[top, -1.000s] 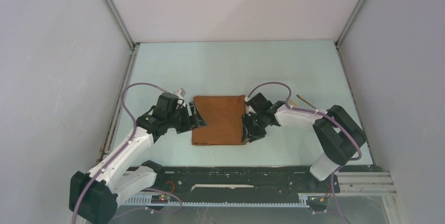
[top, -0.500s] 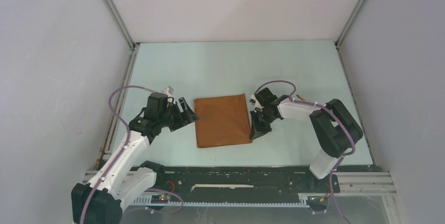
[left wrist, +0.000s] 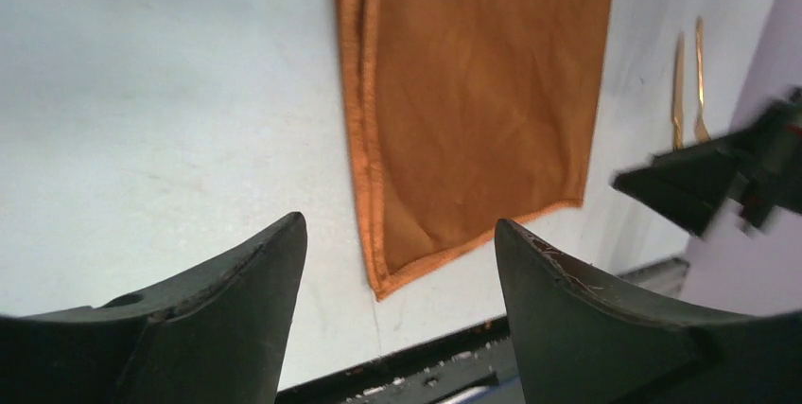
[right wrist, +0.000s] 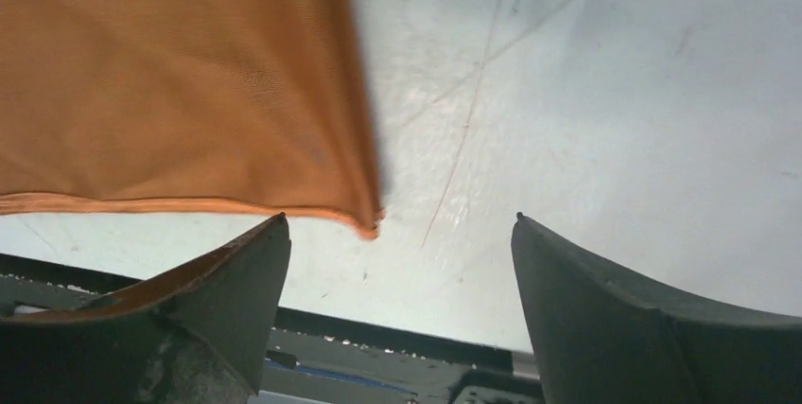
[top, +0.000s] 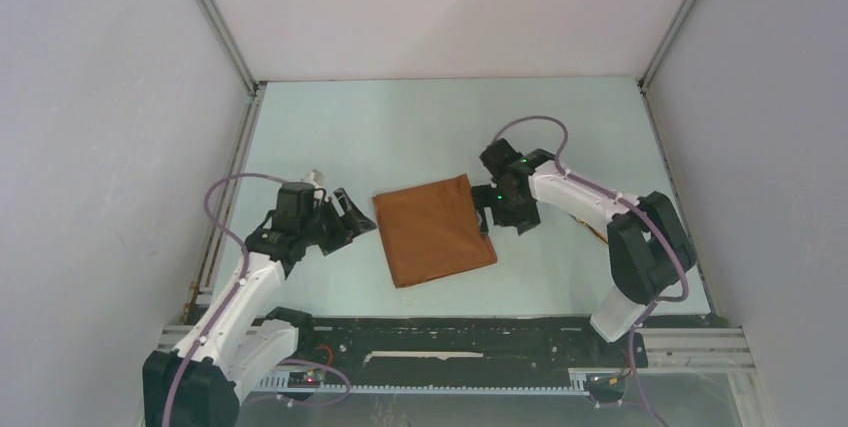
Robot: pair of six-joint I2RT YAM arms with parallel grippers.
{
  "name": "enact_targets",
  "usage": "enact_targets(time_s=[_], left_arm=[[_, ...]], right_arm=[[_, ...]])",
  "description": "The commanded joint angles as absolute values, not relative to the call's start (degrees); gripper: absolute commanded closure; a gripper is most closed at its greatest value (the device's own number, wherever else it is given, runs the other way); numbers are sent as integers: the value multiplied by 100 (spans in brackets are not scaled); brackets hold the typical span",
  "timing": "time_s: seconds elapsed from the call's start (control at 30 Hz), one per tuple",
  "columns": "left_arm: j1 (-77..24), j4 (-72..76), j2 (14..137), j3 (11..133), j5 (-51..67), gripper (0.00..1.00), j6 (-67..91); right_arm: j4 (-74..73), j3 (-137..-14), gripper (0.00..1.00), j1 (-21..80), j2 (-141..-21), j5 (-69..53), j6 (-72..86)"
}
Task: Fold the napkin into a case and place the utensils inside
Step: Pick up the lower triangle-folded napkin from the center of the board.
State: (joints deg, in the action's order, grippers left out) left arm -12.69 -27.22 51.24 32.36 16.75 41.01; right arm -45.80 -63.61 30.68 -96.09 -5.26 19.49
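1. The left gripper (left wrist: 399, 222) is spread wide with nothing pinched; both fingers are held well above the surface and aimed at the napkin's near-left corner.
2. It is moving just beside the napkin's (top: 435, 230) left edge, apart from the cloth. This is judged to be a move away from the napkin.
3. The right gripper (right wrist: 397, 219) is also spread wide and empty. One napkin corner is seen lying flat on the surface between its fingers, not clamped by them.
4. In the top view it is placed at the napkin's right edge, towards the far-right corner of the cloth. Whether a fingertip touches the cloth there cannot be told.
5. The napkin is laid flat near the middle of the table surface (top: 400, 127), somewhat nearer the near edge. It is skewed, so its sides are not square to the surface edges.
6. It is seen as a plain rectangle with no narrow pocket and no diagonal flap, so the case is judged not yet formed. A doubled hem line along the left edge hints at one fold, though this is not certain.
7. The utensils (left wrist: 688, 82) are laid side by side towards the right edge of the surface, well apart from the cloth. In the top view they are mostly hidden under the right arm (top: 585, 202).
8. They are judged to be kept aside so that the folding area is left free.
9. Squaring or regripping the cloth is judged to be the step in hand, with one gripper on each side.
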Motion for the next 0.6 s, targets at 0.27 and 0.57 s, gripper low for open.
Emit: enact_targets(time_s=[0.27,0.57], left_arm=[[-861,-4500,3928,4530,-1968,9,4299],[-853,-4874,4015,4990,-2296,7,4219]], right_arm=[[-5326,-9189,13,5759,-10856,-21,3787],[-6291,-11382,29,6365,-12722,-331,3885]])
